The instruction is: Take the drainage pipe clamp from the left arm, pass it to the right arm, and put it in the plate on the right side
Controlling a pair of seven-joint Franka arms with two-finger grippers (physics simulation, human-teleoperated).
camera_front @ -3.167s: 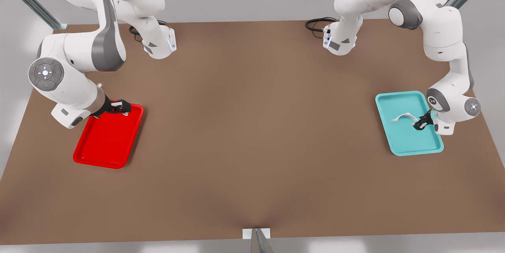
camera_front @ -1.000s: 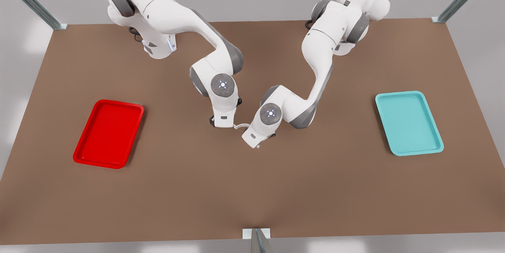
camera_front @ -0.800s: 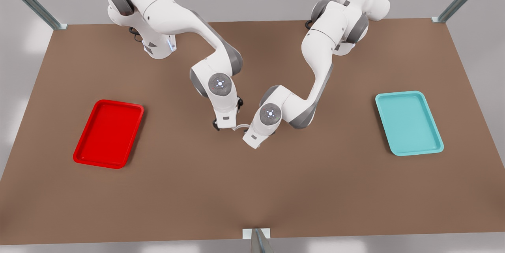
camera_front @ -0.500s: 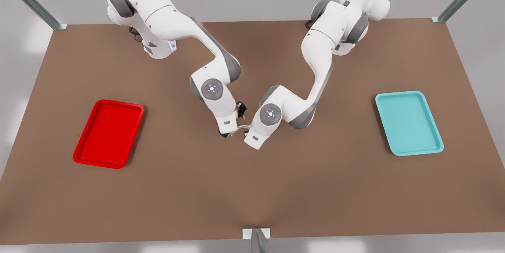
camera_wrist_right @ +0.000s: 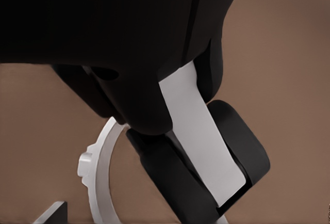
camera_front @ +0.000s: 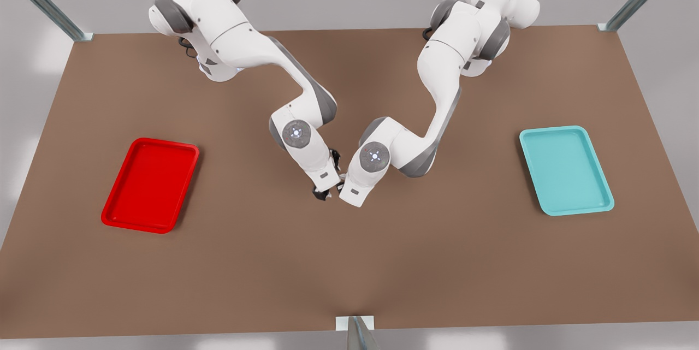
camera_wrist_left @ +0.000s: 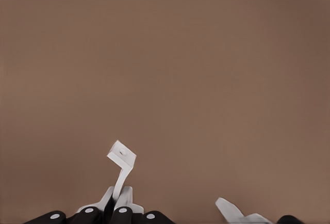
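While both arms lean together over the middle of the brown table [camera_front: 349, 268] in the front view, the right end effector [camera_front: 323, 193] hangs just beside the left arm's white wrist, well apart from the bright red rectangular plastic plate [camera_front: 148, 186] on the front view's left and the teal rectangular tray [camera_front: 566, 171] on the front view's right, both of which hold nothing; whether the right end effector is open or closed I cannot tell. From the left wrist view, the left end effector [camera_wrist_left: 116, 209] is clamped on the small thin white arc-shaped drainage pipe clamp [camera_wrist_left: 122, 155], whose out-turned end tab sticks out above the table. From the right wrist view, a black end effector looms close, with the clamp's white arc curving out beside it.
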